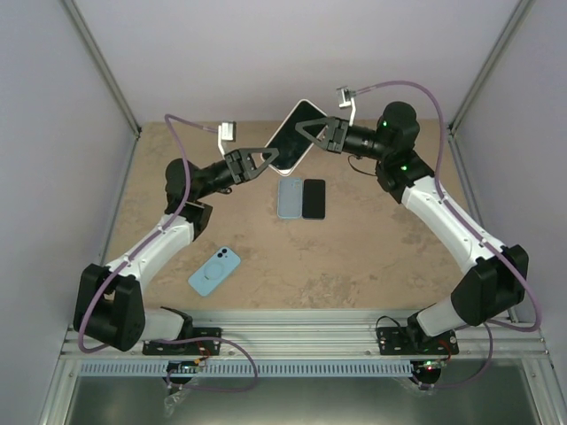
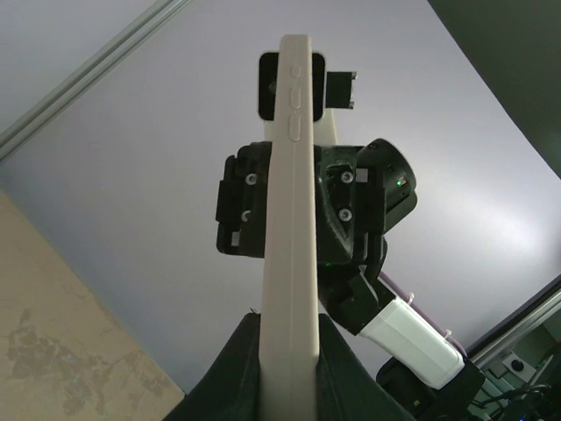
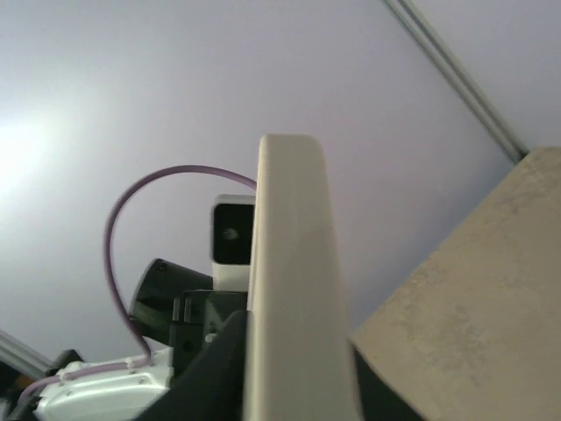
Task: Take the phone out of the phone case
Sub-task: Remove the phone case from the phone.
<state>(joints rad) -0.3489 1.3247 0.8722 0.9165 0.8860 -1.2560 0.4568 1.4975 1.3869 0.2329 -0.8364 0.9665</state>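
Grip of left gripper [image 1: 271, 162]: clenched on lower-left end of cased phone [image 1: 293, 137], seen edge-on between its fingers in left wrist view. Right gripper [image 1: 314, 133] clamped across opposite, upper-right end, one finger on each face of pale case. Cased phone aloft between both claws, tilted, over far middle of table [image 1: 354, 257], still inside case. Below on table: pale blue case [image 1: 289, 197] touching black phone [image 1: 314, 198]. Near left arm: blue phone with ring on back [image 1: 214, 270].
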